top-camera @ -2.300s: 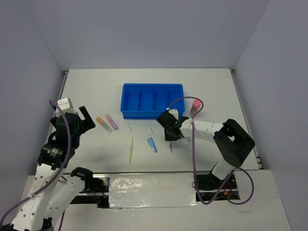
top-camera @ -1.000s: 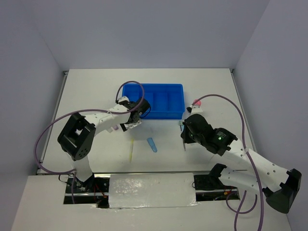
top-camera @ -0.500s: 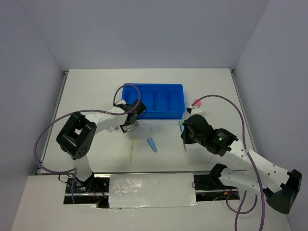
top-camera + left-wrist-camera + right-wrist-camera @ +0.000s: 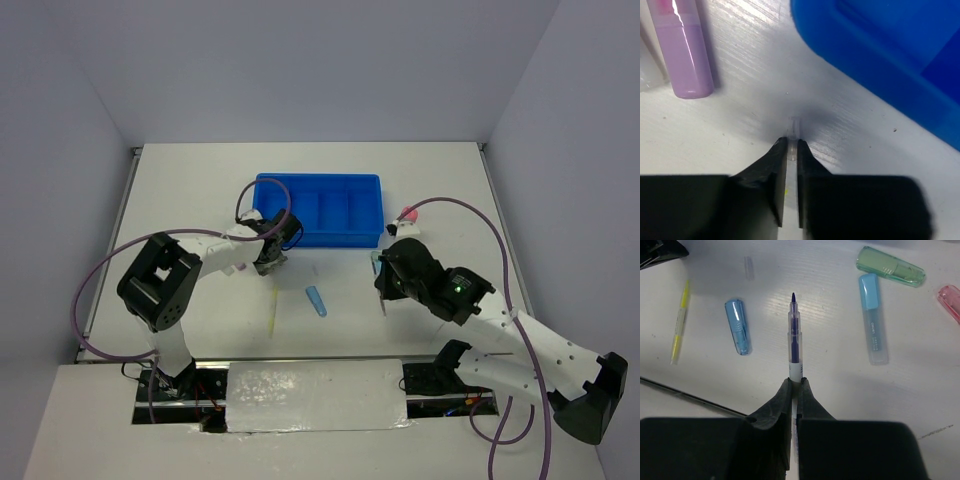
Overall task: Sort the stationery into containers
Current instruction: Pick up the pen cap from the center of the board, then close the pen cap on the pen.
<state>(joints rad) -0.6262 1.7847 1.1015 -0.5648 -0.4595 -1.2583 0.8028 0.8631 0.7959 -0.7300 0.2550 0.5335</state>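
light: bright, even | glare: I see a streak on marker (image 4: pixel 685 47), upper left | focus: fingers (image 4: pixel 762 172) soft

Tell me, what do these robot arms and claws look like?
The left arm and right arm are white tubes joined by black blocks. A purple cable loops along each. The right one carries a small green light. The left claw and right claw each have two black tapering fingers.
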